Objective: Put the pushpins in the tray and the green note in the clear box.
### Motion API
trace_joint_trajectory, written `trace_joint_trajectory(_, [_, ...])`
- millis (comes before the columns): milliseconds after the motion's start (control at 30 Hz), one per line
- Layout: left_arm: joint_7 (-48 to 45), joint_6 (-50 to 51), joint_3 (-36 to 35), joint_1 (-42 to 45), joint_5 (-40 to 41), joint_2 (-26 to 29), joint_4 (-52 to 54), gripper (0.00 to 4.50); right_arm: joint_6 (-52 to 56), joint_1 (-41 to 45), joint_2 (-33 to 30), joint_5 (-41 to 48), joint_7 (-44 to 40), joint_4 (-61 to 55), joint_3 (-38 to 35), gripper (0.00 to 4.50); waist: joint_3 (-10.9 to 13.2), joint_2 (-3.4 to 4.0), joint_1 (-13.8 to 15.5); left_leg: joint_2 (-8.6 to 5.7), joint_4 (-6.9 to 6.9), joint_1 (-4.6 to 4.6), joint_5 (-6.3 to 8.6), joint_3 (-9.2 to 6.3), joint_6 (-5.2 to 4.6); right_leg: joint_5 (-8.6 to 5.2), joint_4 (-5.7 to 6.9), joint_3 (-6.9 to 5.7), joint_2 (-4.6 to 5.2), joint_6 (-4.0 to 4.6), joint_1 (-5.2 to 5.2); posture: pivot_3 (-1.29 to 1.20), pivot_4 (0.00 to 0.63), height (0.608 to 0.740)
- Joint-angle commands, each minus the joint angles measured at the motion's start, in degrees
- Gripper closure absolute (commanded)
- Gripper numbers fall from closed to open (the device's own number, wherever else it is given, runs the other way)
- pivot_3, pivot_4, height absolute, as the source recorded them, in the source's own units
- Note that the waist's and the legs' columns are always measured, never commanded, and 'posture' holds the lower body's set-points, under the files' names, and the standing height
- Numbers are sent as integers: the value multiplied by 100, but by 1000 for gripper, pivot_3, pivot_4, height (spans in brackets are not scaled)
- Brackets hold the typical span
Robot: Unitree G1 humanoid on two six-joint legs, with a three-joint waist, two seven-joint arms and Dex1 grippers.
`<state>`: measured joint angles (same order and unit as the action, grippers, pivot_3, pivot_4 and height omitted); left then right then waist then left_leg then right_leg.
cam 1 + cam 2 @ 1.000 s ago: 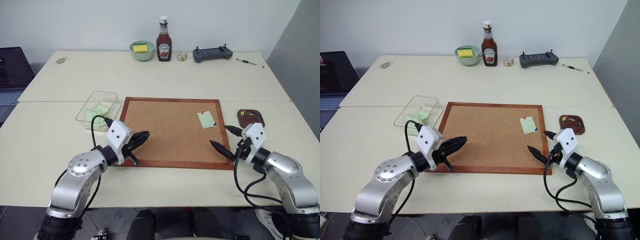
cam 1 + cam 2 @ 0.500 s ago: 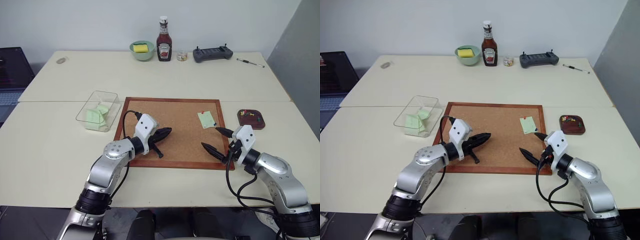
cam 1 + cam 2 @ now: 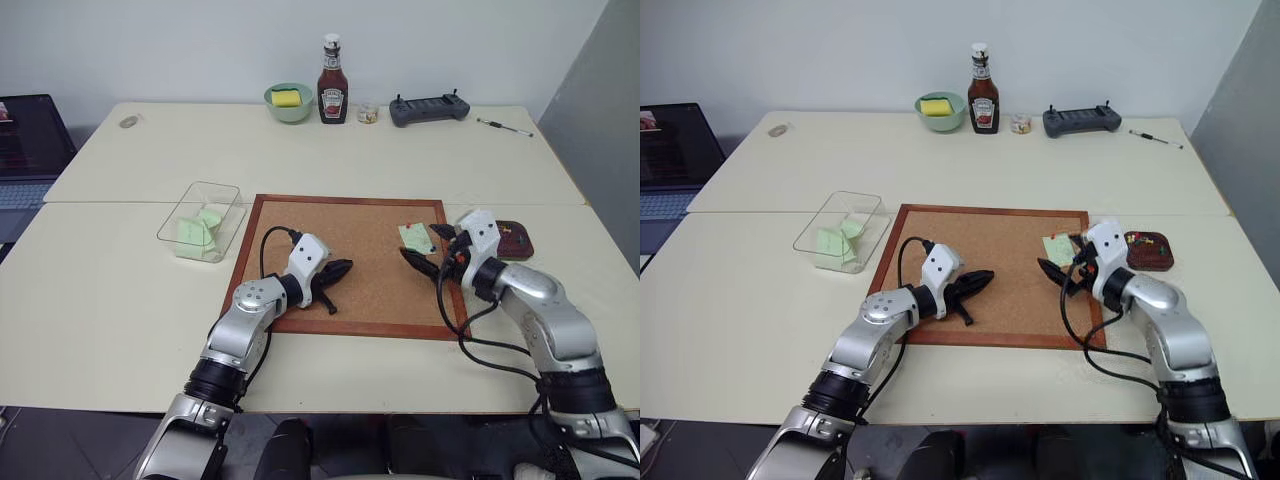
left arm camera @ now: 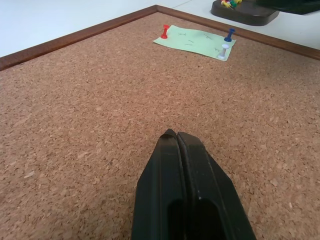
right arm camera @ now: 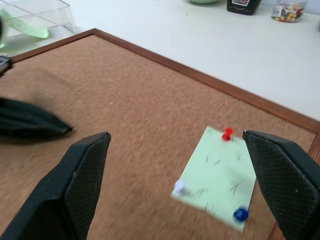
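Note:
The green note point(image 3: 414, 236) lies pinned near the far right corner of the corkboard point(image 3: 340, 230). A red pushpin point(image 5: 227, 133), a blue pushpin point(image 5: 240, 214) and a white one point(image 5: 180, 187) stand in it. My right gripper point(image 3: 420, 243) hovers open just in front of the note, its fingers spread wider than the paper. Behind it, off the board's right edge, sits the dark tray point(image 3: 1150, 252) with several pins inside. My left gripper point(image 3: 345, 267) is shut and empty, low over the middle of the board. The clear box point(image 3: 200, 220), left of the board, holds green slips.
Along the table's far edge stand a green bowl point(image 3: 287, 100) with a yellow sponge, a ketchup bottle point(image 3: 331, 66), a small jar point(image 3: 369, 114), a dark controller point(image 3: 429, 108) and a pen point(image 3: 502, 125). A laptop point(image 3: 25, 140) sits at the far left.
My left gripper moved right and forward from the board's front left edge to over its middle. My right gripper moved forward from the front right corner up to the note.

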<state>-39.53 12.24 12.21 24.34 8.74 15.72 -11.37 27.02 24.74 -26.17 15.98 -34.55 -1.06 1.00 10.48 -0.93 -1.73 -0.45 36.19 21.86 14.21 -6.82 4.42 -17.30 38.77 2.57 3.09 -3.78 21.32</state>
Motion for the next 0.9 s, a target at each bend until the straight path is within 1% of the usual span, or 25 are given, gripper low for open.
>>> trace_joint_trajectory(33, [-37, 105, 116, -99, -91, -89, -130, 4451, -507, 672, 79, -330, -107, 963, 154, 0, -2, 3, -1, 2, 4, -3, 0, 3, 0, 0, 2, 2, 0, 0, 0, 0, 150, 740])
trace_joint_trajectory(233, [-41, 147, 127, -125, -110, -133, -62, 4451, -1132, 1324, 206, -637, -202, 2267, 256, 0, -3, 6, -7, -1, 2, -1, 0, 0, 0, 0, 3, -1, 2, 1, 0, 0, 150, 740])
trace_joint_trajectory(300, [-42, 161, 127, -128, -118, -145, -50, 4500, -1341, 1468, 272, -745, -186, 2627, 263, 366, -5, 8, -7, -2, 3, -1, 0, 2, 0, 0, 7, 1, 3, 1, 1, 0, 150, 740])
trace_joint_trajectory(333, [-42, 168, 126, -126, -124, -153, -47, 4500, -1429, 1538, 307, -782, -168, 2802, 250, 458, -5, 9, -6, -1, 3, -2, 0, 2, 0, 0, 6, 1, 2, 1, 1, 0, 150, 740])
trace_joint_trajectory(400, [-47, 183, 120, -126, -134, -164, -39, 4500, -1590, 1649, 358, -860, -180, 3087, 251, 969, -5, 9, -5, -1, 3, -1, 0, 1, 0, 0, 8, 0, 2, 1, 2, 0, 150, 740])
trace_joint_trajectory(433, [-49, 190, 117, -127, -138, -165, -35, 4500, -1660, 1690, 379, -904, -202, 3197, 263, 1098, -5, 9, -5, -1, 3, -1, 0, 2, 0, 0, 7, 1, 2, 1, 2, 0, 150, 740])
trace_joint_trajectory(600, [-56, 219, 115, -124, -154, -165, -18, 4500, -1894, 1841, 432, -1082, -213, 3642, 284, 2199, -6, 10, -7, -2, 3, -1, -1, 2, 0, 1, 8, 1, 2, 1, 2, 0, 150, 740])
trace_joint_trajectory(667, [-57, 230, 114, -121, -157, -166, -15, 4500, -1952, 1883, 431, -1122, -213, 3772, 267, 2520, -6, 10, -8, -1, 3, -2, -1, 1, 0, 1, 8, 1, 2, 1, 2, 0, 150, 740])
trace_joint_trajectory(900, [-60, 238, 113, -154, -169, -155, 4, 4500, -2066, 1967, 420, -1154, -213, 3946, 232, 3929, -7, 12, -13, -1, 3, -3, -1, 2, 0, 1, 8, 1, 2, 1, 1, 0, 150, 740])
